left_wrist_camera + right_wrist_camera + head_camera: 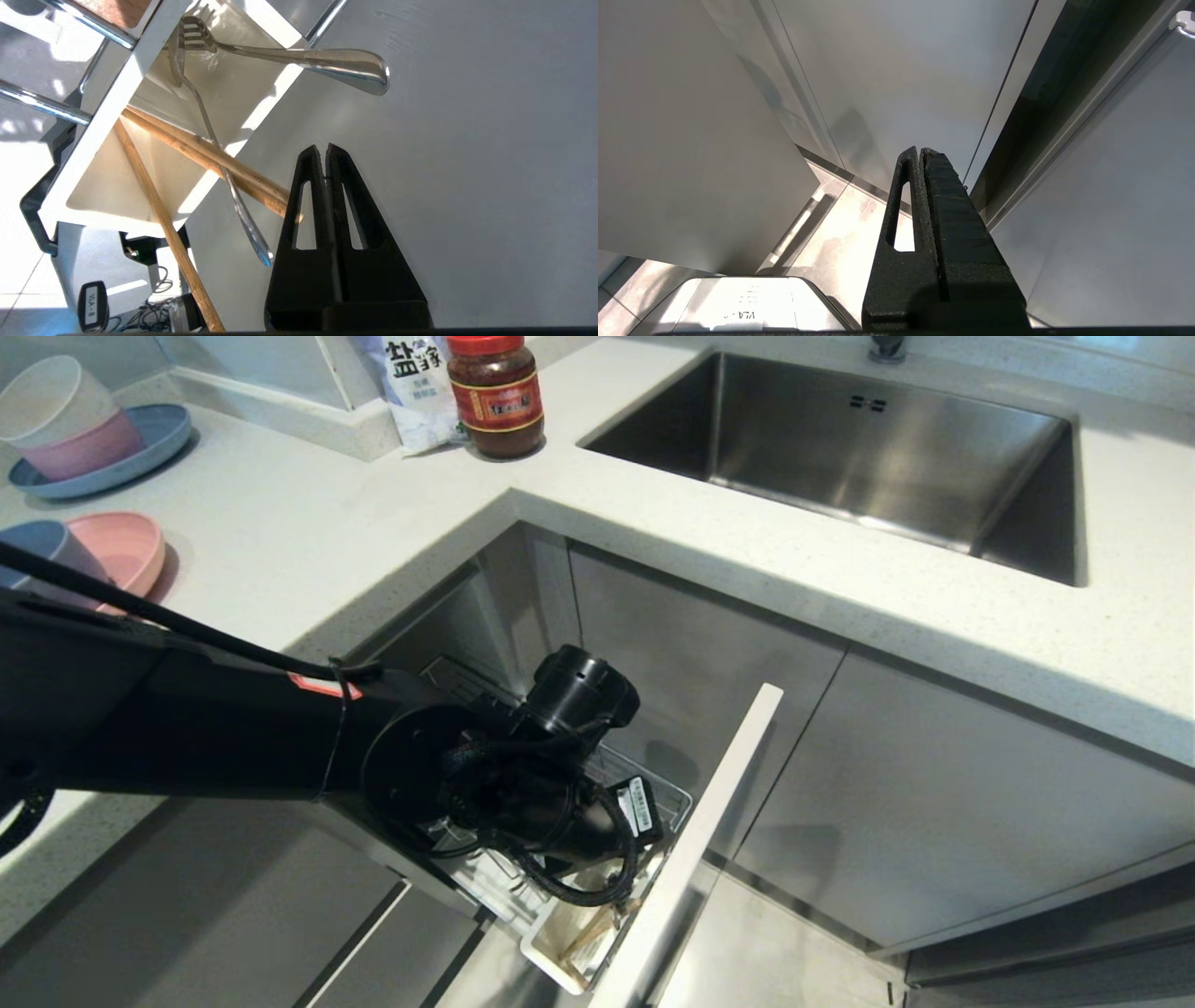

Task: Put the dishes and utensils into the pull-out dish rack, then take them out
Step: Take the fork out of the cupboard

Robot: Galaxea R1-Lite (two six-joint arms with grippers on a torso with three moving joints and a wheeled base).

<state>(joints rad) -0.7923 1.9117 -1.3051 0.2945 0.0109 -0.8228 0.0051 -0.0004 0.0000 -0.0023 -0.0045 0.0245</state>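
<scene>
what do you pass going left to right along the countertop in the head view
stacked bowls on a blue plate → salt bag → red-lidded sauce jar → steel sink

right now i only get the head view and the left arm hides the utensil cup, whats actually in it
Observer: The fork, the spoon and three chopsticks stand in the white utensil cup, leaning out over its rim.
Operator: is the left gripper holding any of them
Observer: No. The left gripper is shut and empty, its tips beside the chopstick ends, against the grey cabinet front.
Operator: and the right one, cant see it at all
Observer: The right gripper is shut on nothing, hanging low by the cabinet doors above the floor.
</scene>
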